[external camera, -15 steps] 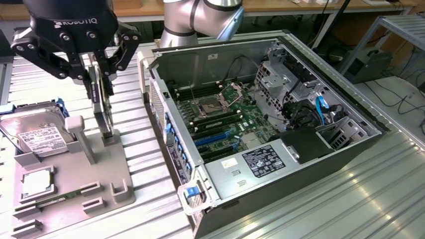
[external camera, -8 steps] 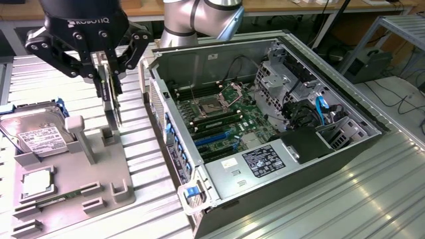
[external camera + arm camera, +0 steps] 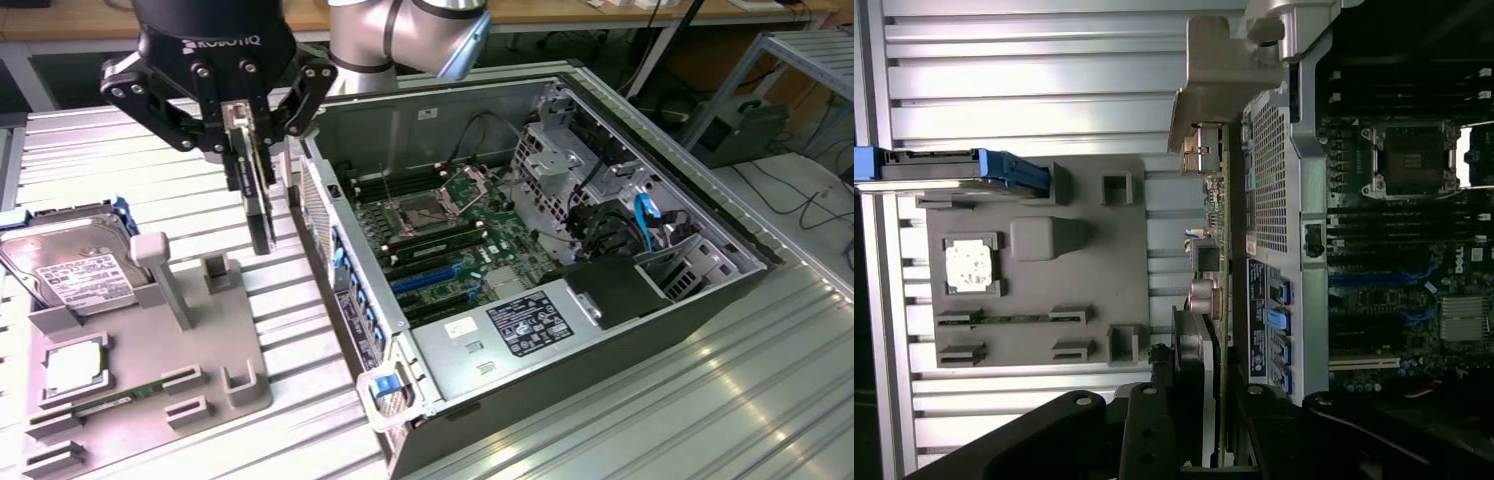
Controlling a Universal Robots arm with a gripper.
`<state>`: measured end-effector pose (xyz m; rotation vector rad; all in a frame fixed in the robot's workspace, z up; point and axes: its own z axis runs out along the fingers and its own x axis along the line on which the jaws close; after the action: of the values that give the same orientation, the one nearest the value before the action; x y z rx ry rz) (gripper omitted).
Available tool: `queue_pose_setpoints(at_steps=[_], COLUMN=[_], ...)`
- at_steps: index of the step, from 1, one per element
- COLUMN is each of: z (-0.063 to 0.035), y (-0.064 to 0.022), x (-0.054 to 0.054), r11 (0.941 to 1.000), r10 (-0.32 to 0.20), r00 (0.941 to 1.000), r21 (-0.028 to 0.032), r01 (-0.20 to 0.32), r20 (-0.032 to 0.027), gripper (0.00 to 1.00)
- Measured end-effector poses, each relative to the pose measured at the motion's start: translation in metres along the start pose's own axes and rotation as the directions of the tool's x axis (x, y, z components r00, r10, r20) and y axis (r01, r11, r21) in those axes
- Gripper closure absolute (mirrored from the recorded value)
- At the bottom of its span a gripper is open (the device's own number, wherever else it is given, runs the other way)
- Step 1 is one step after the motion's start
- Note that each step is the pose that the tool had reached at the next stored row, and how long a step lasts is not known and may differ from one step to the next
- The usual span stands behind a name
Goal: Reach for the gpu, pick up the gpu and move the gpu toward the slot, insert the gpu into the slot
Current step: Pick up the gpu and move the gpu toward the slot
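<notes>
- Item: graphics card [image 3: 258,210], hanging on edge, clear of the table, between the grey tray [image 3: 147,380] and the rear wall of the open computer case [image 3: 561,400].
- Holder: 1 gripper [image 3: 247,140], jaws part-way closed and clamped on the card's upper end.
- Target: blue slot [image 3: 430,274] on the green board inside the case, unoccupied, well apart from the card.
- Step in hand, as judged: pick-up done; carry toward the slot under way, insertion not yet done.
- Requirement, as judged: card must clear the case wall, then line its lower edge up with the slot.
- Also on tray: 1 hard drive [image 3: 74,275], 1 processor chip [image 3: 74,365].
</notes>
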<state>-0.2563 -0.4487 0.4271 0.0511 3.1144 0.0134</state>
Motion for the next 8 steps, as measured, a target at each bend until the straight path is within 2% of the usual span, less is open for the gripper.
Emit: queue_pose_setpoints(at_steps=[8], z=[0.0013], y=[0.0007], x=[-0.021], r11=[1.0000], r10=[0.000], r00=[1.0000], r21=[0.0000], r01=[0.000], r20=[0.0008], gripper=[0.72])
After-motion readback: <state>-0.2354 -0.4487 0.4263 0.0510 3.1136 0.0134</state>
